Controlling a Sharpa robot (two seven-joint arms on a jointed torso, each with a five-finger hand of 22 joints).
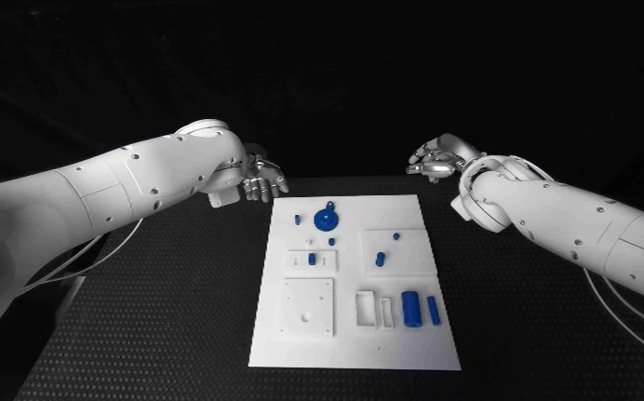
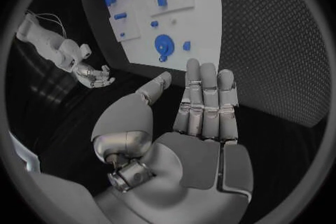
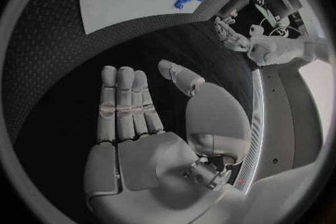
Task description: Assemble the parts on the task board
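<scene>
The black table point(image 1: 161, 327) has a finely dotted, mesh-like top, and wide bare strips of it run along both long sides of the task board point(image 1: 355, 350). That board is a smooth white rectangle lying lengthwise at the table's middle, its near short edge close to the table's near edge.

Both white arms are lifted off the surface beyond the board's far end. The left hand point(image 1: 261, 180) hangs at about 11 o'clock from the board's centre, just outside its far corner, fingers straight and side by side with the thumb apart, holding nothing. The right hand point(image 1: 439, 161) sits at about 1 o'clock, a little farther off, palm bare, fingers extended and likewise holding nothing.

On the board, a round blue disc part point(image 1: 327, 220) lies near the far edge at 12 o'clock. A blue cylinder point(image 1: 410, 309) and a slimmer blue bar point(image 1: 434, 310) lie side by side at about 4 o'clock, next to a raised white rectangular frame point(image 1: 365, 307). A small blue peg point(image 1: 380, 258) sits near the centre, at about 2 o'clock.
</scene>
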